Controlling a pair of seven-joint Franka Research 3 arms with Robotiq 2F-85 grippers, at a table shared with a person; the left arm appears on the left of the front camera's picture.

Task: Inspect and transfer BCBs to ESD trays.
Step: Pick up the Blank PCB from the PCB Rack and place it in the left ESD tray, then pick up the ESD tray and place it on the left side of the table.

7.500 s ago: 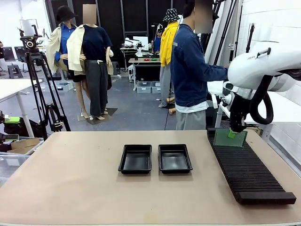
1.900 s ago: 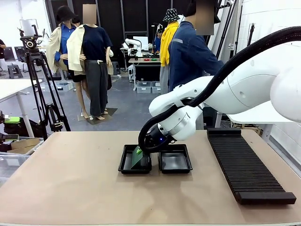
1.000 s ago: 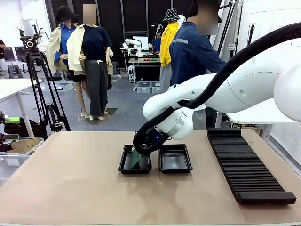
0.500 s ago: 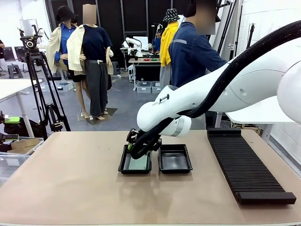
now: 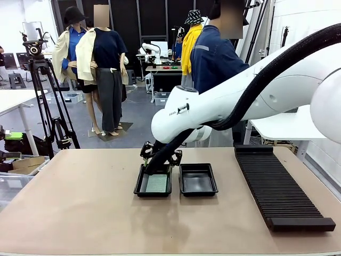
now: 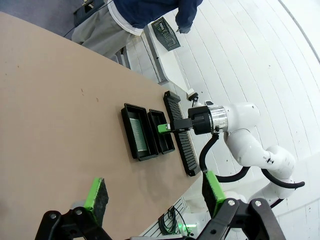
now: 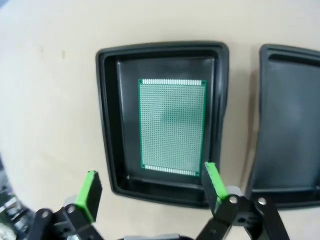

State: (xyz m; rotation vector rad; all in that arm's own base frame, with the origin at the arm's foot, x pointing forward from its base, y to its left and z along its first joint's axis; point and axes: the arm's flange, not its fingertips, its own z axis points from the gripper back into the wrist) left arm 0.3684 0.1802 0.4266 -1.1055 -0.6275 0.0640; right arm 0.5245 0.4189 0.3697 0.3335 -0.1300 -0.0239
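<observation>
"Where is the board?"

"One BCB [image 7: 172, 126] lies flat on the floor of the left ESD tray [image 7: 107, 130], square to its walls, with no finger touching it."

"And the right gripper?"

"The right gripper [image 7: 150, 182] hangs just above that tray, jaws spread wide, nothing between them."

"The second tray?"

"The right ESD tray [image 5: 199, 193] sits just beside the first on the table [image 5: 80, 202]. The slotted rack [image 5: 277, 186] lies well apart, towards the robot's right."

"And the left gripper?"

"The left gripper [image 6: 154, 190] is high over the table, far from both trays, jaws apart, holding nothing. A person [image 5: 213, 69] stands at the far side."
</observation>
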